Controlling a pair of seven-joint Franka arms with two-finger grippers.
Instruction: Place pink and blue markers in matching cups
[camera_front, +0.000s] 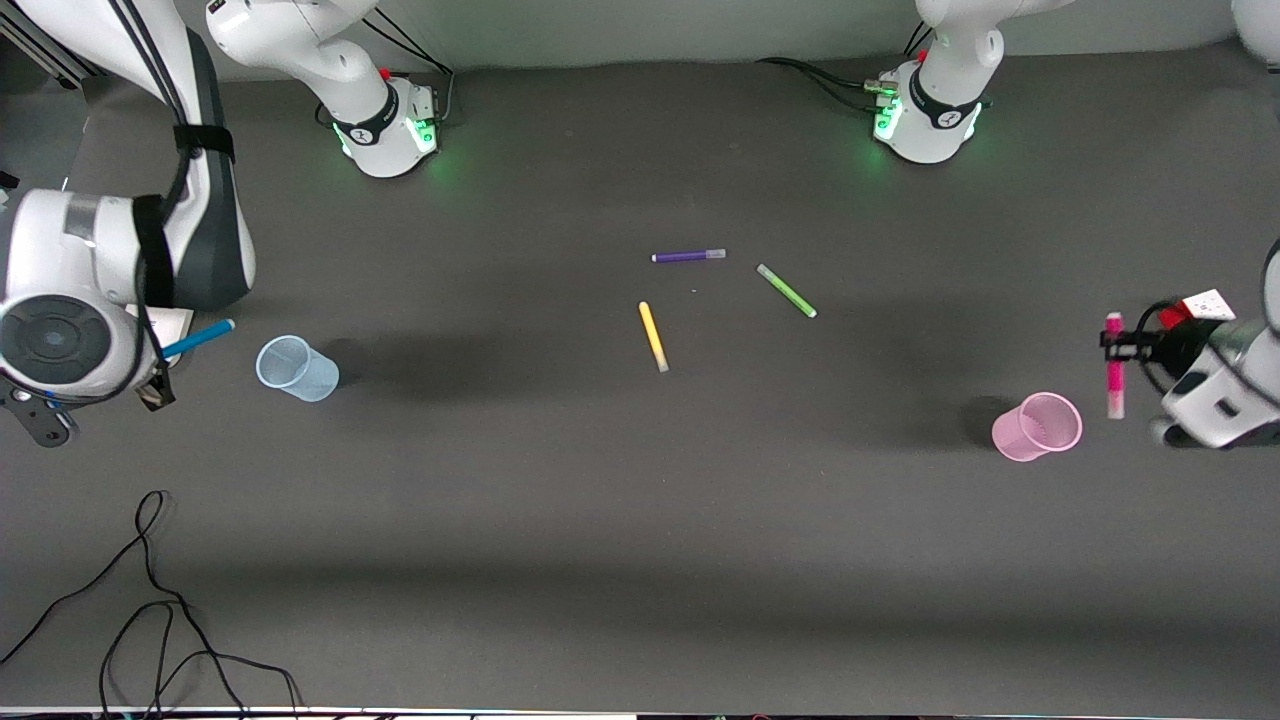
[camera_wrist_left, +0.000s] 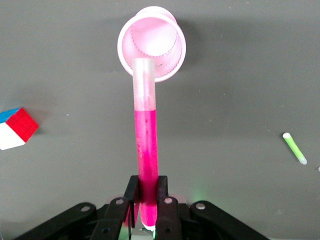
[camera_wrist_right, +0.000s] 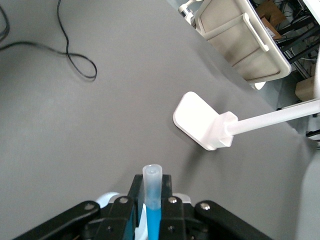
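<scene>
My left gripper (camera_front: 1114, 341) is shut on the pink marker (camera_front: 1113, 367), which hangs cap down in the air beside the pale pink cup (camera_front: 1037, 427), toward the left arm's end of the table. In the left wrist view the gripper (camera_wrist_left: 146, 192) clamps the marker (camera_wrist_left: 146, 145), and its pale cap overlaps the cup's rim (camera_wrist_left: 151, 42). My right gripper (camera_front: 165, 356) is shut on the blue marker (camera_front: 202, 338), in the air beside the pale blue cup (camera_front: 297, 368). The right wrist view shows that gripper (camera_wrist_right: 152, 192) holding the marker (camera_wrist_right: 152, 187); the blue cup is out of that view.
A purple pen (camera_front: 688, 256), a yellow pen (camera_front: 653, 336) and a light-green pen (camera_front: 786, 290) lie mid-table. A colour cube (camera_front: 1205, 304) sits by the left gripper. A black cable (camera_front: 150, 600) lies near the front camera. A white paddle (camera_wrist_right: 202, 120) and bin (camera_wrist_right: 240, 35) show in the right wrist view.
</scene>
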